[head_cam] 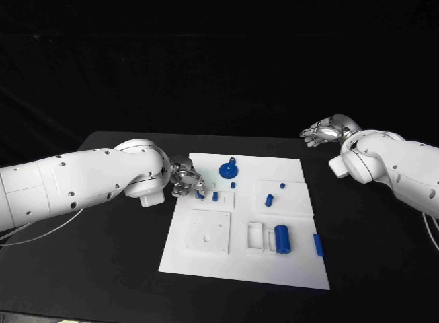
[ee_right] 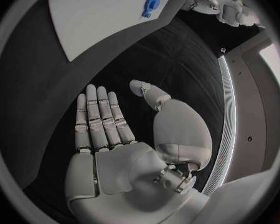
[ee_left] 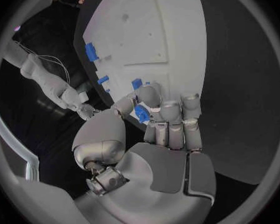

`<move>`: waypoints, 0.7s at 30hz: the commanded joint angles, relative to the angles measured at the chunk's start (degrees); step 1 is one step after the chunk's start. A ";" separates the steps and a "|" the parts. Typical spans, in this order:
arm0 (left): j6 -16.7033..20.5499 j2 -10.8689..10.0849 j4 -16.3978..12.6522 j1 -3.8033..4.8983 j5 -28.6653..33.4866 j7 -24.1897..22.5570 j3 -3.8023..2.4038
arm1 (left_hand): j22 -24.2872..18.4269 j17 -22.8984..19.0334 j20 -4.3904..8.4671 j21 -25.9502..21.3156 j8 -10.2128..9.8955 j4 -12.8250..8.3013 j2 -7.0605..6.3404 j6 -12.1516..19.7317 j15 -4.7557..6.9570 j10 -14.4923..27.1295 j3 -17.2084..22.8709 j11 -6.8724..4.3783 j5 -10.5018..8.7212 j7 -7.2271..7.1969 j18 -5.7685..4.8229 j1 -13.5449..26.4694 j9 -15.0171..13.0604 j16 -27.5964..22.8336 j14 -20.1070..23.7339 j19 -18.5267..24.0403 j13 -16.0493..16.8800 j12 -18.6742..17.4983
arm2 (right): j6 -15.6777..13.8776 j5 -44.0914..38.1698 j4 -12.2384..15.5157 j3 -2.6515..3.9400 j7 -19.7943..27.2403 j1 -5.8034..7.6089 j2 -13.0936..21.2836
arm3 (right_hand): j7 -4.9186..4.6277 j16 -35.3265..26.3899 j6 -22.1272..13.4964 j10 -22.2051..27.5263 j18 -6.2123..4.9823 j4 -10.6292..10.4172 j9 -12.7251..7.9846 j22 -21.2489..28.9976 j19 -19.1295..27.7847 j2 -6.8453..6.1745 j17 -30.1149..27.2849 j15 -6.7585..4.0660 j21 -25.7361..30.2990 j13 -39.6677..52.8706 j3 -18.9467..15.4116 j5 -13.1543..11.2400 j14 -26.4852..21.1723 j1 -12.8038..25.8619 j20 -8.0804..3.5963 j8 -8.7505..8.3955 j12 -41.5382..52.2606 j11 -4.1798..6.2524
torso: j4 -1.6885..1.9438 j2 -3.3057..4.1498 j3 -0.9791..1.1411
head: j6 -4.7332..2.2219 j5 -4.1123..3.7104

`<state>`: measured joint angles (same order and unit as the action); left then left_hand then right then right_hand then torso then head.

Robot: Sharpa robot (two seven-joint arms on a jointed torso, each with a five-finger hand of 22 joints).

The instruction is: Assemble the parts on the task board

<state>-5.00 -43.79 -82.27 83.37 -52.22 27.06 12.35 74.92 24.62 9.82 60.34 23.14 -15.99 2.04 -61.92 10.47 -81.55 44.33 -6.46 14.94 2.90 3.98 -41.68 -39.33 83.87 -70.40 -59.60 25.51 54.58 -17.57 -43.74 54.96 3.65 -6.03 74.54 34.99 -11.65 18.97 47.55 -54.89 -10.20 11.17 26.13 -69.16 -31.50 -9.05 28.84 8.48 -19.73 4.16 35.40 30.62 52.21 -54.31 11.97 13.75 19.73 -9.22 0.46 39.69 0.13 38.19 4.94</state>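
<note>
— Where's the left hand (head_cam: pixel 185 182) right now?

— I have it at the far-left part of the board (head_cam: pixel 210 259), fingers (ee_left: pixel 170 115) curled in, with a small blue part (ee_left: pixel 141 113) pinched between them and the thumb. From the left wrist camera I see that part mostly hidden by the fingers, over the small white plate on the board.

— And the right hand (head_cam: pixel 323 131)?

— I see it well off the board's far-right corner, above the black counter (head_cam: pixel 374 256). It holds nothing; the right wrist camera shows the fingers (ee_right: pixel 97 117) straight and side by side, the thumb spread away from them.

— What about the other parts?

— Just past the left hand, I see a round blue wheel (head_cam: pixel 229 168) on the board, with a small peg (head_cam: pixel 216 197) beside the fingertips and another peg (head_cam: pixel 269 199) further toward the middle. Well away from both hands, a fat blue cylinder (head_cam: pixel 282 238) stands near the board's near edge, and a slim blue bar (head_cam: pixel 318 244) lies just beside it toward the right rim.

— Is anything touching the wheel?

— No, I see it clear of both hands.
</note>
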 commanded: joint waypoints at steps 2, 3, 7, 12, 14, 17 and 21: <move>0.85 0.28 0.24 0.03 0.45 -0.17 0.12 | 0.33 0.12 6.00 0.31 0.37 1.66 0.63 -7.56 2.01 0.04 1.72 -0.36 0.35 -3.43 0.04 -0.20 0.09 0.42 -1.73 -0.50 0.10 0.31 | 0.94 -0.36 0.23 0.02 0.57 0.01 0.08 | -0.01 -0.27 -0.58 0.37 -0.35 -0.06 -0.09 -0.09 0.15 0.00 -0.07 0.16 0.20 -0.08 -0.42 0.26 -0.42 0.50 0.16 0.25 0.25 -0.17 | 0.06 -0.02 -0.01 | 0.17 -0.31; 0.79 0.29 0.28 0.01 0.45 -0.17 0.13 | 0.33 0.13 5.99 0.32 0.37 1.67 0.62 -7.55 2.01 0.05 1.71 -0.36 0.33 -3.43 0.04 -0.16 0.10 0.42 -1.72 -0.50 0.11 0.33 | 0.97 -0.36 0.26 0.02 0.57 0.01 0.08 | -0.01 -0.27 -0.58 0.37 -0.35 -0.07 -0.10 -0.09 0.15 0.00 -0.07 0.16 0.20 -0.08 -0.42 0.27 -0.42 0.50 0.16 0.25 0.25 -0.17 | 0.07 -0.02 0.00 | 0.17 -0.34; 0.86 0.45 0.27 -0.02 -0.50 -0.19 0.20 | 0.34 0.16 5.98 0.33 0.39 1.68 0.63 -7.54 2.01 0.09 1.71 -0.36 0.27 -3.43 0.04 -0.12 0.12 0.44 -1.71 -0.49 0.15 0.39 | 1.48 -0.43 0.43 0.02 0.37 0.01 0.10 | -0.01 -0.27 -0.58 0.37 -0.35 -0.07 -0.11 -0.10 0.16 0.03 -0.07 0.16 0.21 -0.08 -0.43 0.29 -0.42 0.50 0.16 0.26 0.26 -0.17 | 0.02 0.03 -0.05 | 0.07 -0.14; 2.08 0.73 0.30 -0.19 -1.73 -0.60 0.43 | 0.37 0.19 5.97 0.34 0.41 1.68 0.58 -7.52 2.01 0.15 1.74 -0.37 0.14 -3.44 0.04 -0.11 0.15 0.46 -1.68 -0.47 0.19 0.47 | 1.62 -0.50 0.65 0.02 0.34 0.00 0.12 | -0.02 -0.29 -0.66 0.45 -0.40 -0.02 -0.22 -0.21 0.22 0.10 -0.13 0.20 0.34 -0.12 -0.31 1.32 -0.50 0.39 0.20 0.32 0.30 -0.18 | -0.01 -0.02 -0.04 | 0.04 -0.10; 2.31 0.81 0.31 -0.24 -2.24 -0.71 0.44 | 0.38 0.20 5.97 0.35 0.42 1.68 0.57 -7.51 2.01 0.18 1.75 -0.37 0.10 -3.44 0.04 -0.11 0.16 0.47 -1.67 -0.46 0.20 0.49 | 1.61 -0.50 0.64 0.02 0.35 -0.01 0.12 | -0.03 -0.28 -0.67 0.47 -0.41 -0.04 -0.24 -0.25 0.21 0.11 -0.14 0.20 0.36 -0.13 -0.33 1.54 -0.49 0.43 0.22 0.35 0.31 -0.19 | -0.03 0.01 -0.05 | 0.02 -0.16; 2.44 0.80 0.28 -0.27 -2.74 -0.75 0.44 | 0.39 0.23 5.97 0.36 0.44 1.72 0.56 -7.50 2.01 0.22 1.78 -0.37 -0.02 -3.44 0.05 -0.11 0.18 0.47 -1.65 -0.46 0.23 0.54 | 1.66 -0.50 0.64 0.02 0.36 -0.02 0.13 | -0.04 -0.27 -0.67 0.46 -0.41 -0.08 -0.26 -0.28 0.21 0.12 -0.15 0.20 0.37 -0.13 -0.37 1.64 -0.49 0.49 0.24 0.37 0.33 -0.19 | -0.03 0.02 -0.04 | 0.04 -0.22; 2.46 0.74 -0.05 -0.28 -5.32 -0.63 0.45 | 0.41 0.25 5.96 0.38 0.47 1.76 0.54 -7.48 2.02 0.28 1.82 -0.38 -0.17 -3.44 0.06 -0.13 0.21 0.48 -1.63 -0.46 0.26 0.60 | 1.75 -0.50 0.73 0.02 0.37 -0.03 0.23 | -0.04 -0.26 -0.67 0.45 -0.42 -0.14 -0.28 -0.31 0.20 0.15 -0.15 0.20 0.38 -0.13 -0.43 1.70 -0.48 0.57 0.25 0.39 0.35 -0.19 | -0.01 -0.01 0.01 | 0.16 -0.40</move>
<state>-3.48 -43.13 -82.06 83.10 -54.58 26.94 12.82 74.90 24.81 9.82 60.34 23.37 -15.97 2.04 -62.05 10.51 -81.38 44.31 -6.60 14.80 2.93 3.97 -41.70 -39.08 84.09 -70.39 -59.59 25.70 54.80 -16.73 -43.74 55.57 3.65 -6.09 74.51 35.18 -11.66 18.97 47.14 -54.68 -10.19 11.01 25.90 -69.40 -31.50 -9.05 28.75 8.68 -19.73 4.09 35.23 31.96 52.00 -54.31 11.96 13.75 19.73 -9.42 0.44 39.70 0.09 38.22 4.65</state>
